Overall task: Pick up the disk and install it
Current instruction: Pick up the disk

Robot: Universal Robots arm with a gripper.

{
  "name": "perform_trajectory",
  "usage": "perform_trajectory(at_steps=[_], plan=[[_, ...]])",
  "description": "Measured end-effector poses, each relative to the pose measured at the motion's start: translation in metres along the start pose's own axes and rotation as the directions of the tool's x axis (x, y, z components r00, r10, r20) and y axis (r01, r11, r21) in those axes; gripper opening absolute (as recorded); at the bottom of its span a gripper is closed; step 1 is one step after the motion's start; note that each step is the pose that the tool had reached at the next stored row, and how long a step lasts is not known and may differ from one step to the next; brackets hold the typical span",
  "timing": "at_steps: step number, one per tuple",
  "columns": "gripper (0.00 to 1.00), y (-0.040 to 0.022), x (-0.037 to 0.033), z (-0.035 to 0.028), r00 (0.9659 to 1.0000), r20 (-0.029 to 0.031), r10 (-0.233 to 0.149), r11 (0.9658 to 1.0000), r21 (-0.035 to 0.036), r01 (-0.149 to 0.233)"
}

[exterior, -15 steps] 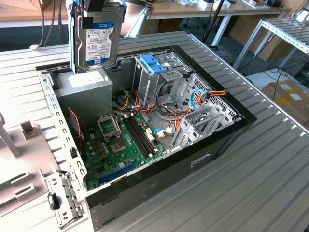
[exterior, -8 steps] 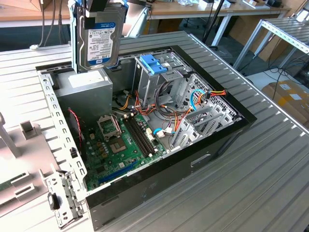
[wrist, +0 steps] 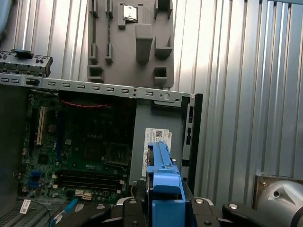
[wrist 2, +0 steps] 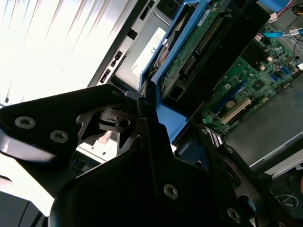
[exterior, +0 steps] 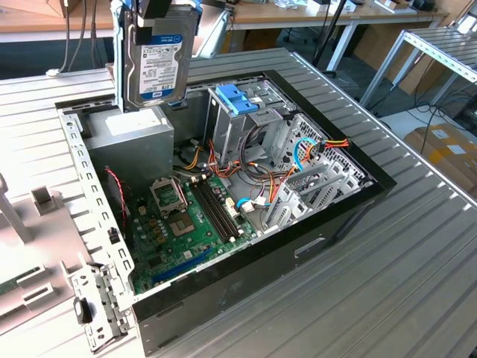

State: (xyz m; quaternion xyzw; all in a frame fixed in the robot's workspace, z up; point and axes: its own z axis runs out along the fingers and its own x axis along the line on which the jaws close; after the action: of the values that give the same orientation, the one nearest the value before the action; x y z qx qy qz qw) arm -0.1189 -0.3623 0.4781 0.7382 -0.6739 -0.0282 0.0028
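The disk (exterior: 155, 63) has a dull silver metal casing, a smooth white paper label and blue plastic side pieces. The gripper (wrist: 163, 210) is matt black with bright metal screw heads. The computer case (exterior: 246, 276) is smooth black outside and bare grey sheet metal within. Inside it are a green motherboard (exterior: 179, 224), a matt grey metal power-supply box (exterior: 138, 145) and a light-blue plastic latch (exterior: 235, 98). Under the case, the tabletop (exterior: 417, 283) is ribbed, matt silver metal.

In the exterior view the open computer case (exterior: 261, 276) sits mid-frame on the table (exterior: 402, 298), with the disk (exterior: 156, 63) upright at the frame's upper left, above the power supply (exterior: 138, 142) (itself in the case's upper-left corner), the drive cage (exterior: 257, 127) right of it and the motherboard (exterior: 168, 227) below both.
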Motion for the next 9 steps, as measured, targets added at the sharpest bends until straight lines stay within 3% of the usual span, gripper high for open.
perform_trajectory(at_steps=[9], plan=[[0.37,-0.0022,0.0004,0.0008,1.0,0.0,0.0,1.0,0.0,0.0]])
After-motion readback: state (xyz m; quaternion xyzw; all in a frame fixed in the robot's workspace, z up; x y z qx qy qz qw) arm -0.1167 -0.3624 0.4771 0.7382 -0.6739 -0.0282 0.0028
